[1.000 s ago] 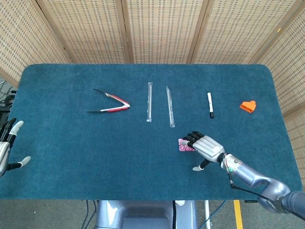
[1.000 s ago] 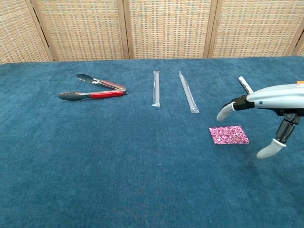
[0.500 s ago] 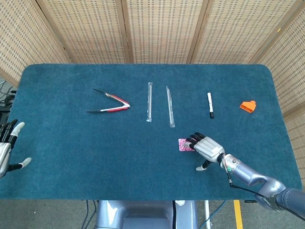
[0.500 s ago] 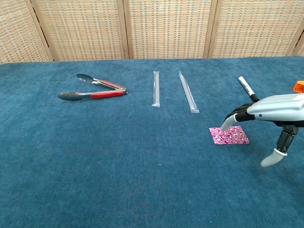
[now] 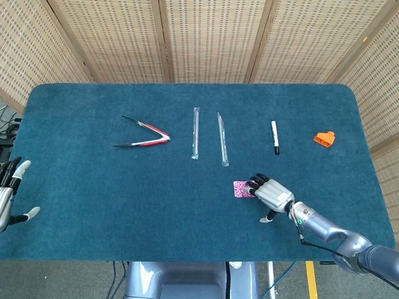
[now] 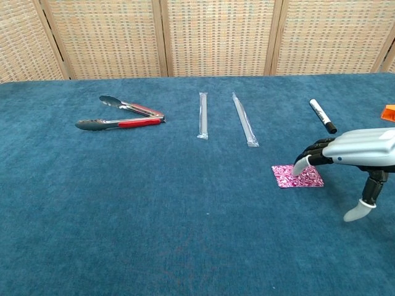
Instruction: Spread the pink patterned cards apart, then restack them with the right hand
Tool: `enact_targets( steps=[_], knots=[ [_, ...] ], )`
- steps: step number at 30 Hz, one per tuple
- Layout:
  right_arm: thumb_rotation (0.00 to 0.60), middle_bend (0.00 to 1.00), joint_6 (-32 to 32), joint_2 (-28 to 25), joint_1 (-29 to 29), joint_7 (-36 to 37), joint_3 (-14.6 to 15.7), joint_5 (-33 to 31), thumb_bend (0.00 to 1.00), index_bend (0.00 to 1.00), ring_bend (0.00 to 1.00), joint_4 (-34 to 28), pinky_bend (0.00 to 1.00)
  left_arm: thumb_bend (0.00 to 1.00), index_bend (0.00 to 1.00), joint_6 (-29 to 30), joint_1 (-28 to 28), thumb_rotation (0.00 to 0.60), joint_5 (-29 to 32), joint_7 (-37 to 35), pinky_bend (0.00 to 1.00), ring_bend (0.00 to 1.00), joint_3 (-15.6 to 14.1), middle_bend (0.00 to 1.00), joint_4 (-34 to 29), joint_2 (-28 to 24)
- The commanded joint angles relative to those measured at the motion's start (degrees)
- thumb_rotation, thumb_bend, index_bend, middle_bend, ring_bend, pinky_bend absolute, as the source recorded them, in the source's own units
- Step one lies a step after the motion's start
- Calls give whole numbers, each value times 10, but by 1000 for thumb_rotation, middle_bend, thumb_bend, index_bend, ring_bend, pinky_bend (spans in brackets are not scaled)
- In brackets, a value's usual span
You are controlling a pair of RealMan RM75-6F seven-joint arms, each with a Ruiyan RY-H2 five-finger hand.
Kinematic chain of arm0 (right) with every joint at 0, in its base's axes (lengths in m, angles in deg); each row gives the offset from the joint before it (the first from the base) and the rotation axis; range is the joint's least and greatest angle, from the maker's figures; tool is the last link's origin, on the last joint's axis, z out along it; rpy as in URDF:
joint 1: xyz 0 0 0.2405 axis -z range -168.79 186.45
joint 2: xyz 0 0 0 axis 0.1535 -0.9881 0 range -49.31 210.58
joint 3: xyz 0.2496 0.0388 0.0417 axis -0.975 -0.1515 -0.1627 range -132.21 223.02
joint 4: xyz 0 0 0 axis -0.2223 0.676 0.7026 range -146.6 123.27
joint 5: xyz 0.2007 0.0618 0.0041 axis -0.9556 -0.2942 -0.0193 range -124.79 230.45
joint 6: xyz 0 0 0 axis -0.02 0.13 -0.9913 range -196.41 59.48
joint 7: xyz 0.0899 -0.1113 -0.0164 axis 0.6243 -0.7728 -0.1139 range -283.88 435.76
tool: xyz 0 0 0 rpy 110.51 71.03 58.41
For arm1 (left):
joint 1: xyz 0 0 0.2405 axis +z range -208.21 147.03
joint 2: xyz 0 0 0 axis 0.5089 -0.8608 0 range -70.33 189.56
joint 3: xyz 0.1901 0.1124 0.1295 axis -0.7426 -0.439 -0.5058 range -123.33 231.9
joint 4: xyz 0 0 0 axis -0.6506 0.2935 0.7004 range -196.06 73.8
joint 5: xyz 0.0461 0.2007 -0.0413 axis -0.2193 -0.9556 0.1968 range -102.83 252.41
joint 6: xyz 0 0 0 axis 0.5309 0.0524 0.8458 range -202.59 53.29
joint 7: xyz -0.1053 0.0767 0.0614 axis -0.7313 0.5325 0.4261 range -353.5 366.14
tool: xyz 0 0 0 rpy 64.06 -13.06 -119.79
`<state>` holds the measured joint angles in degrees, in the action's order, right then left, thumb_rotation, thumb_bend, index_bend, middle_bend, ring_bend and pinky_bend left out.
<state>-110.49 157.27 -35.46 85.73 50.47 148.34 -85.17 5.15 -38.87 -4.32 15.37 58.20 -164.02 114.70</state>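
The right robot hand (image 6: 345, 161) reaches in low from the robot's right, fingers extended together and thumb hanging apart below. Its fingertips (image 6: 302, 165) rest on, or just over, the right half of the cards (image 6: 295, 176); nothing is gripped, so I judge it flat and open, pressing at most. In the head view the same robot hand (image 5: 268, 192) covers the near-right edge of the cards (image 5: 241, 189).

The cards lie as one neat stack (no spread shows yet) on the counter (image 6: 154, 203), toward its near right. The stack's long axis runs roughly left to right, in line with the pointing fingers, and most of it lies to the left of the fingertips. That is the relation that matters: a sideways drag along that axis would likely fan the cards.

The left robot hand (image 5: 11, 193) sits at the counter's far left edge, fingers apart and holding nothing, well apart from the stack. The right is plainly the nearer.
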Motion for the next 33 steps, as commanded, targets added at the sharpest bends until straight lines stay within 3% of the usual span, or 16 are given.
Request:
enact_targets(
  steps=[1, 33],
  knots=[
    [600, 111, 2, 2, -1, -5, 4, 0, 182, 138, 0, 4, 0, 56, 42, 1, 0, 579, 0, 0, 0, 0, 0, 0, 0, 0],
    [600, 117, -19, -33, 34, -32, 34, -29, 183, 138, 0, 30, 0, 56, 42, 0, -5, 578, -2, 11, 0, 0, -1, 0, -9, 2]
  ],
)
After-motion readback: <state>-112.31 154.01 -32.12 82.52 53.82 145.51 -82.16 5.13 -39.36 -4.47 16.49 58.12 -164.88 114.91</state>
